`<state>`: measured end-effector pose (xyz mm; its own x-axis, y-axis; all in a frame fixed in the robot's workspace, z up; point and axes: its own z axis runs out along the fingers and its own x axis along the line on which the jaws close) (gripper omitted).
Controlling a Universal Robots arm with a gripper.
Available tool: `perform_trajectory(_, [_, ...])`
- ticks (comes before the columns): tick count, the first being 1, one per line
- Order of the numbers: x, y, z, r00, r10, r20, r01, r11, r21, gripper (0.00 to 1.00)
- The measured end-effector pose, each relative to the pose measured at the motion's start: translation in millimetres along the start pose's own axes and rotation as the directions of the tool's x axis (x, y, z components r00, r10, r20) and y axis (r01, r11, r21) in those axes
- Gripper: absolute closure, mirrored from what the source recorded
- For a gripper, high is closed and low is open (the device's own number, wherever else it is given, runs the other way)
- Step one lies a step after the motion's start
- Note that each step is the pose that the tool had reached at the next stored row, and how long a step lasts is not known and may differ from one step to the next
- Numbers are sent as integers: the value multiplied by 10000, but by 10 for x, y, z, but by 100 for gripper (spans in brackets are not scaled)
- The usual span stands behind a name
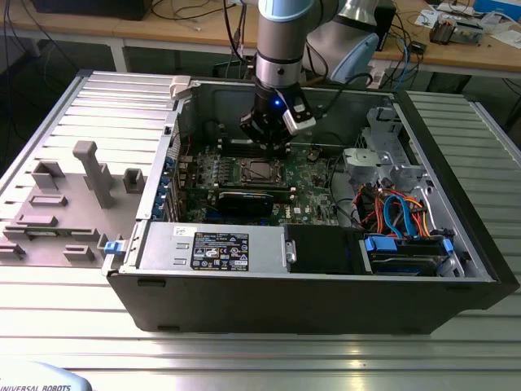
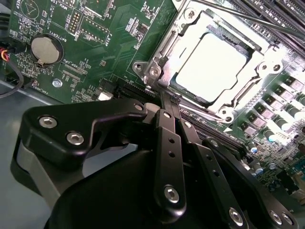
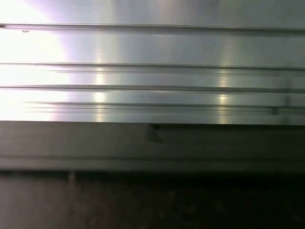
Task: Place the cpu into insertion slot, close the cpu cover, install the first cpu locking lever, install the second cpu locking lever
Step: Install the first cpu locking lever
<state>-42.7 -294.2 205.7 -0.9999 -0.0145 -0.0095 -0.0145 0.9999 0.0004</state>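
Tool (image 2: 167, 98) closed, empty, tips at cpu cover (image 2: 162, 62) edge.

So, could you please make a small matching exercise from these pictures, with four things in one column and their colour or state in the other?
Things:
1. cpu
2. cpu cover
3. coin battery
4. gripper

Descriptions:
A. round and silver, on the green board
B. black, fingers together at the socket's edge
C. pale flat square, seated in the insertion slot
D. silver frame lying closed around the chip

Pairs: 1-C, 2-D, 3-A, 4-B
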Motion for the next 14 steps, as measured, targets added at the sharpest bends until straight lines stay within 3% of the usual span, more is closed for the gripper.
perform_trajectory(14, [-4, -10, -7, 10000, 8, -2, -8, 10000, -1, 89])
